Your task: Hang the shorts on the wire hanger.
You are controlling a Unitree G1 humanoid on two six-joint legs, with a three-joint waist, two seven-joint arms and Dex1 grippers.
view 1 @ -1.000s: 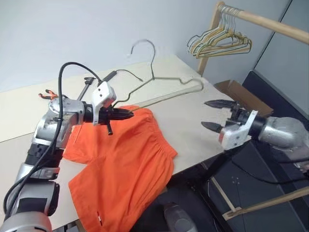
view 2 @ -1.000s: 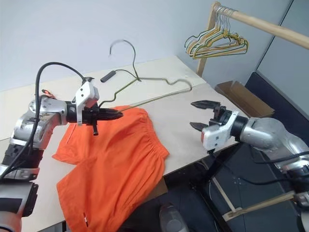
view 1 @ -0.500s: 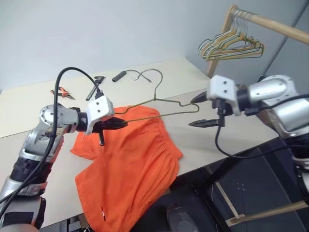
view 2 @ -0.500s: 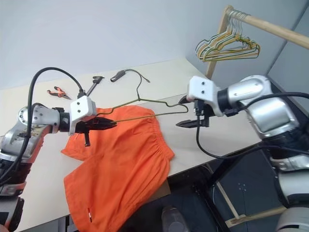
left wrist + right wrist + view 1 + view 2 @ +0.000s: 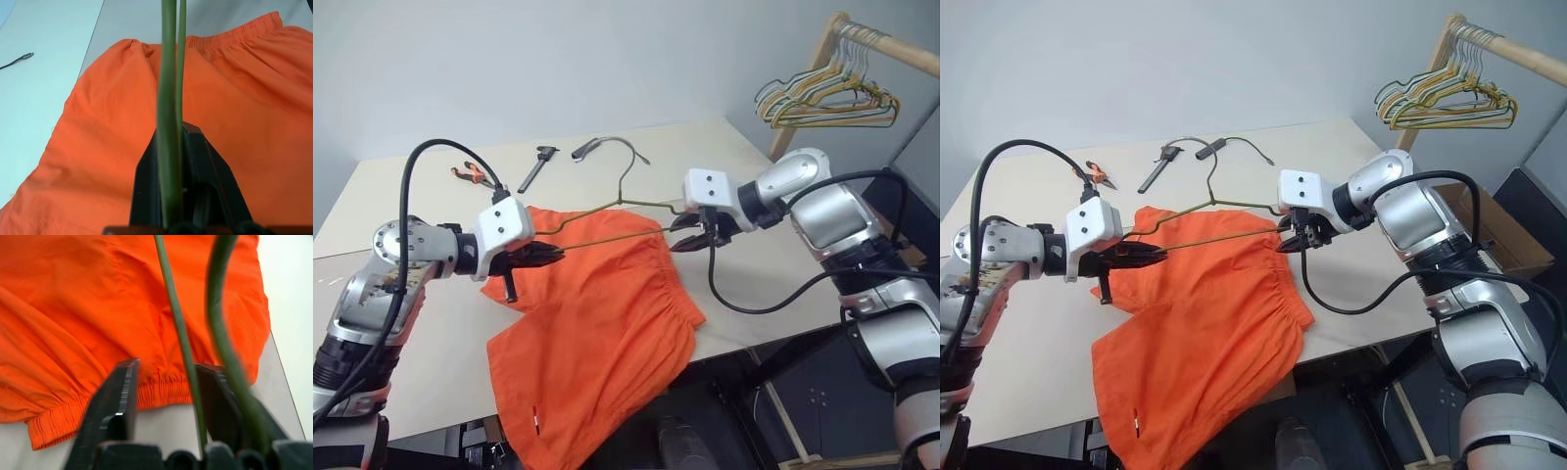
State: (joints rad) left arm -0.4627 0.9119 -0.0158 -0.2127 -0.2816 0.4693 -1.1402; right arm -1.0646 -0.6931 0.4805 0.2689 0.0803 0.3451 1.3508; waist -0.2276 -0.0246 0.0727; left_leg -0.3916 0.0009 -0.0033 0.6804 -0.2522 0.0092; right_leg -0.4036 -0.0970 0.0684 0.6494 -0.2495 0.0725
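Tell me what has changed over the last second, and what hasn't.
The right claw swung in from off the table's edge to the free end of the wire hanger and is closing around it; its fingers still stand apart with the wire between them. The left claw stays shut on the hanger's other end. The shorts still lie flat on the table beneath it.

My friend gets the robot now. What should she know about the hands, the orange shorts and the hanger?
Left gripper: shut on one end of the wire hanger, holding it above the table.
Right gripper: at the hanger's other end, fingers astride the wire with a gap between them; not clamped yet.
Shorts: flat on the table under the hanger, one leg drooping over the near edge.
Done: hanger lifted over the shorts.
Left: finish the right grip, then get the shorts onto the hanger.
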